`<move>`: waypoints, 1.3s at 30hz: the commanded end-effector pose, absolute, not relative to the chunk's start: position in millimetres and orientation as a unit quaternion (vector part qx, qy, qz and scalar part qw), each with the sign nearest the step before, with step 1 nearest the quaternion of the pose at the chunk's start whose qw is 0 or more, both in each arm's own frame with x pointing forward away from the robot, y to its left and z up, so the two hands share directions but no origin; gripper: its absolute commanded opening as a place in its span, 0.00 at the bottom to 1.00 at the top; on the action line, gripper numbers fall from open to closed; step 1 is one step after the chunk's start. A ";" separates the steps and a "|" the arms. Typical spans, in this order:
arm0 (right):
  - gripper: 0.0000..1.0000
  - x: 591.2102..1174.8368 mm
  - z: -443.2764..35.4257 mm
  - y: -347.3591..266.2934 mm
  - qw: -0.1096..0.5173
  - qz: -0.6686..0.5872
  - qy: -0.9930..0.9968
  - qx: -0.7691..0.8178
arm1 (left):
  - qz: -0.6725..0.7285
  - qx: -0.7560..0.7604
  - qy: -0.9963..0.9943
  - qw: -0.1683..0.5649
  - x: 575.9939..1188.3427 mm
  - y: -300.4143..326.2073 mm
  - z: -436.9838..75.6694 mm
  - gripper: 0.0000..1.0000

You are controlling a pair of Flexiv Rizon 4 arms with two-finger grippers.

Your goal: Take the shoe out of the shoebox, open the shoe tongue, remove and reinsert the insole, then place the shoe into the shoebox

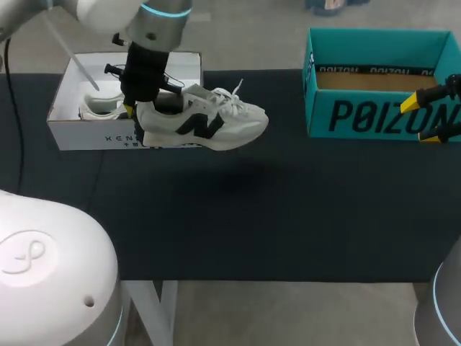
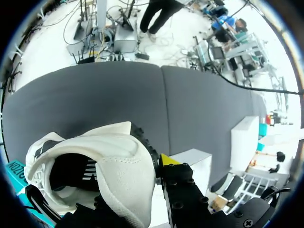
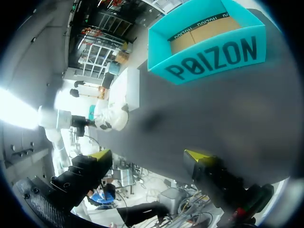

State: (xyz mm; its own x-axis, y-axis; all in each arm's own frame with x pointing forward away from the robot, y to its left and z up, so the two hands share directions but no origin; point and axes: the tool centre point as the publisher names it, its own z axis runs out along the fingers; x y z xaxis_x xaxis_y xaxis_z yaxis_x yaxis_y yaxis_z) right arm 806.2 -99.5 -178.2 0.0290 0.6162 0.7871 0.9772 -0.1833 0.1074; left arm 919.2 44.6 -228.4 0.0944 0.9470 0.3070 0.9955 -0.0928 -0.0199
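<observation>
- The dark grey table [image 1: 252,216] lies open across front and middle.
- 2 boxes block the rear — a white cardboard shoebox [image 1: 72,133] at left, a teal cardboard box [image 1: 374,115] at right, a gap between.
- A white sneaker with a dark logo [image 1: 216,122], gripped at the heel by the left gripper [image 1: 137,113], hangs partly across that gap.
</observation>
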 end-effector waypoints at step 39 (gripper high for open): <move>1.00 805.9 -178.0 -99.2 0.243 -0.368 -0.590 -0.676 | -0.066 -0.772 -0.630 0.054 1006.9 137.3 -220.7 0.00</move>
